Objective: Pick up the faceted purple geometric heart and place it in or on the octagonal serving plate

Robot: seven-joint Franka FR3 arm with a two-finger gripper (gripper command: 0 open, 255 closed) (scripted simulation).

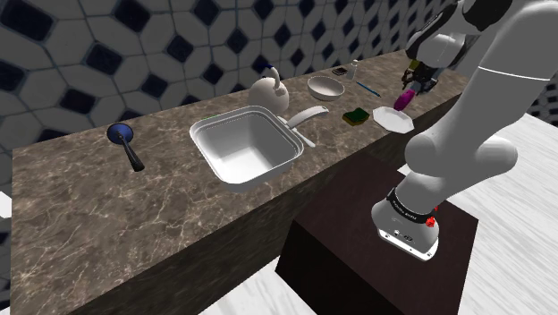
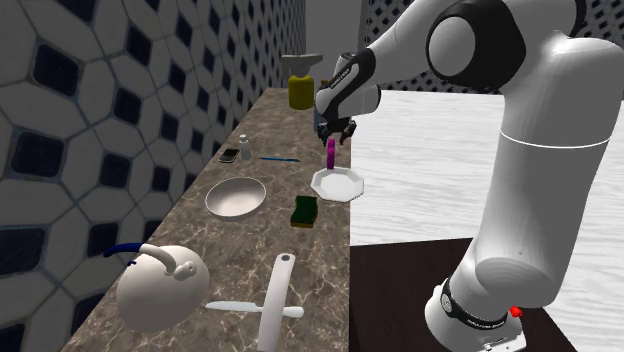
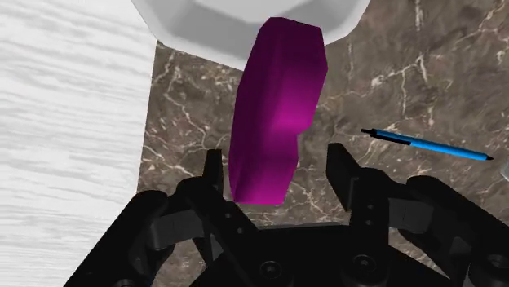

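Observation:
The purple faceted heart (image 3: 277,106) stands on edge just beyond my fingertips, beside the white octagonal plate (image 3: 204,33). My gripper (image 3: 277,155) is open. One finger (image 3: 214,167) lies close beside the heart, and the other finger (image 3: 343,163) stands clear of it with a gap. In the shoulder view the heart (image 1: 405,97) hangs under the gripper (image 1: 418,82), just beside the plate (image 1: 393,119) near the counter's front edge. The second exterior view shows the heart (image 2: 332,153) upright between the gripper (image 2: 335,134) and the plate (image 2: 338,185).
On the marble counter are a green sponge (image 1: 358,114), a white bowl (image 1: 325,87), a blue pen (image 3: 428,145), a white teapot (image 1: 269,92), a sink (image 1: 243,143), a white spatula (image 2: 275,300) and a blue ladle (image 1: 123,136). A yellow container (image 2: 300,90) stands at the far end.

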